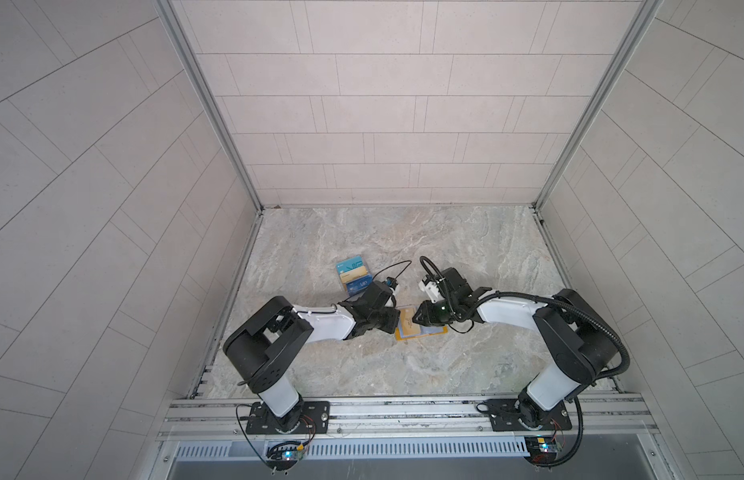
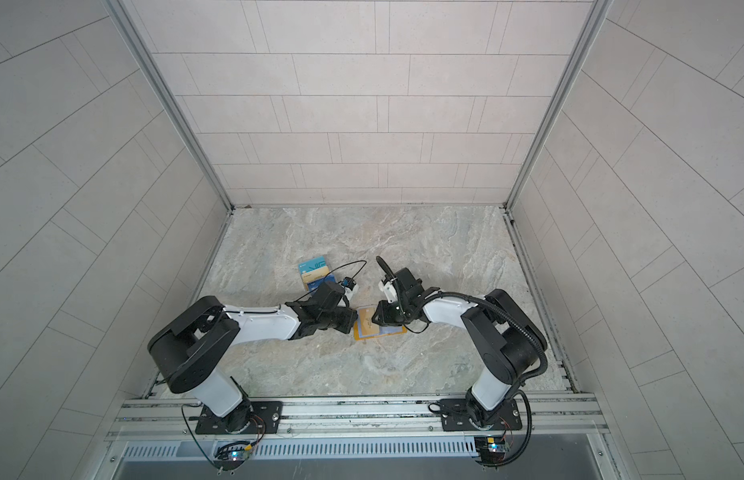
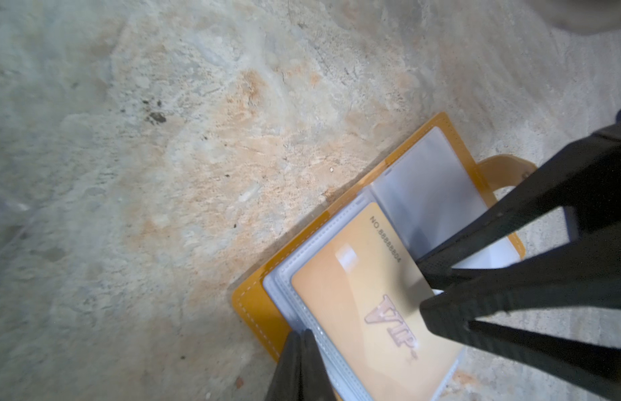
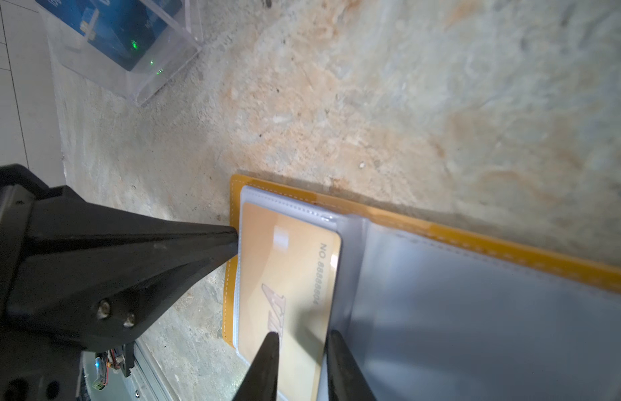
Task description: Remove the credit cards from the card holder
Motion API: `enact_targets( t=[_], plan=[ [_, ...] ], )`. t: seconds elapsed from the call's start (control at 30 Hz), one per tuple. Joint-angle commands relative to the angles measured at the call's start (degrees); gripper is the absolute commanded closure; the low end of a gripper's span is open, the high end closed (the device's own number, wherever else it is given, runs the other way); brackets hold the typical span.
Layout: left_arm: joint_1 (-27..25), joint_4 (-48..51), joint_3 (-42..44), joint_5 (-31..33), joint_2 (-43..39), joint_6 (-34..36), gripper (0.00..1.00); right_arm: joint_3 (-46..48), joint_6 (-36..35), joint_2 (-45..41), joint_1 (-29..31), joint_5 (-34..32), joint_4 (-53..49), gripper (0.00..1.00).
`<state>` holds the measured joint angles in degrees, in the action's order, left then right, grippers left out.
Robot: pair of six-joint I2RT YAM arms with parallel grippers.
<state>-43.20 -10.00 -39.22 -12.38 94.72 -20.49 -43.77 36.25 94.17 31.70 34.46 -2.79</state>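
Note:
The mustard-yellow card holder (image 1: 438, 332) (image 2: 397, 332) lies open on the marble table between both arms. Its clear sleeves (image 4: 475, 330) face up. A gold credit card (image 3: 354, 305) (image 4: 291, 264) marked VIP sits in the sleeve on the page nearer the left arm. My left gripper (image 3: 302, 335) (image 4: 234, 239) is shut, its tips pressed on that page's outer edge. My right gripper (image 4: 301, 338) (image 3: 423, 288) is open over the card's inner end, with one fingertip (image 4: 270, 338) on the card face and the other beside the card's edge, by the spine.
A clear acrylic stand (image 1: 353, 276) (image 2: 316, 274) holding blue and gold cards stands just behind the left wrist. The holder's snap tab (image 3: 503, 170) sticks out past the far page. Walls close in the table on three sides.

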Motion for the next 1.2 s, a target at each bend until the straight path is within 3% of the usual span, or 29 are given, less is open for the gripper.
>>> enact_targets(
  t=[0.0, 1.17],
  plan=[
    [-0.30, 2.70, -0.42, 0.43, 1.71, 0.97, 0.94, 0.45, 1.32, 0.27, 0.02, 2.69, 2.37, 0.74],
    [-0.26, 1.83, 1.49, 0.43, 1.96, -0.30, 0.98, 3.60, 8.28, -1.47, -2.32, 10.41, 13.55, 0.78]
  ],
)
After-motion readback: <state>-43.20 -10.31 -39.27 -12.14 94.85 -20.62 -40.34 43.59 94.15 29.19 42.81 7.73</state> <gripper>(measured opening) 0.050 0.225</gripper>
